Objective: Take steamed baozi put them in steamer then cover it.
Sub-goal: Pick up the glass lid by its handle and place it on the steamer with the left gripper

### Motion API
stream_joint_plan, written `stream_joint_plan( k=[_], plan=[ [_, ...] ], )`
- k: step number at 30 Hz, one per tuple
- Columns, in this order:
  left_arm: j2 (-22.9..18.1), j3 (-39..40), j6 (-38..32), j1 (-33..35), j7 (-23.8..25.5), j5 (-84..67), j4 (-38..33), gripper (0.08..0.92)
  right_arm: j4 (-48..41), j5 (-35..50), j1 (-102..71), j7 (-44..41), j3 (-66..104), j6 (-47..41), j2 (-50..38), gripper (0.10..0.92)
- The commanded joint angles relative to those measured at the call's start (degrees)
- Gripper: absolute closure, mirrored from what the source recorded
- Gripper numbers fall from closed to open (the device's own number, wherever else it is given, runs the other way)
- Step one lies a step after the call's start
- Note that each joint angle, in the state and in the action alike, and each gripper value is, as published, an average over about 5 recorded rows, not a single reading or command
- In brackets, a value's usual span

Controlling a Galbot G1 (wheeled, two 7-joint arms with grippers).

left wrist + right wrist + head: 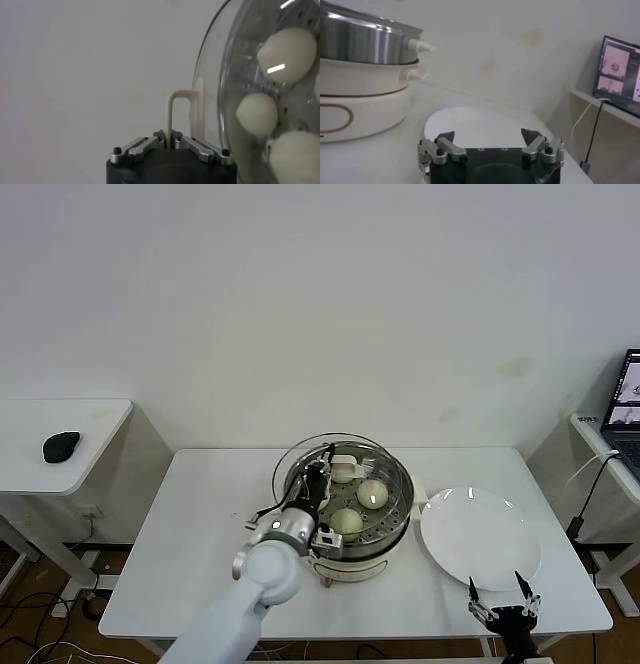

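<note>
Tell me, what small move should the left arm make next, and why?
Probably lower the lid flat onto the steamer. The left gripper is shut on the lid's handle, and the lid looks tilted over the pot, not seated. The buns are already inside, the plate is bare, and the right gripper waits open near it.

My left arm (265, 569) is a chunky glossy white tube with a silver wrist ring, a black cable looping off it. Both grippers, left (170, 141) and right (488, 136), have black bodies and silver finger links with little black screws.
</note>
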Motion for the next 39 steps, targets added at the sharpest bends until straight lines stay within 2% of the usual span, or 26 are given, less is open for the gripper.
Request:
stream_joint_plan(
  k=[1,32,35,39],
  plan=[
    [-3.46,1.7,0.31,-0.8,0.67,2.8,3.74,0.854,-0.26,-0.23,0.05,0.0,-0.32,0.03,0.08,0.203],
    [-4.64,1.08,-0.94,0.36,-0.65,4.11,4.71,0.849,-1.16,0.16,0.32,-0.18,-0.77,0.25,0.04,0.203],
    [-4.36,0.93,-0.95,0.97,-0.64,4.23,3.36,0.801,-1.09,0.1,0.28,-0.19,-0.84,0.24,0.05,0.203],
    [-3.76,0.73,-0.92,2.8,-0.62,3.7,-0.57,0.676,-0.96,0.03,0.13,-0.19,-0.91,0.25,0.07,0.203]
  ],
)
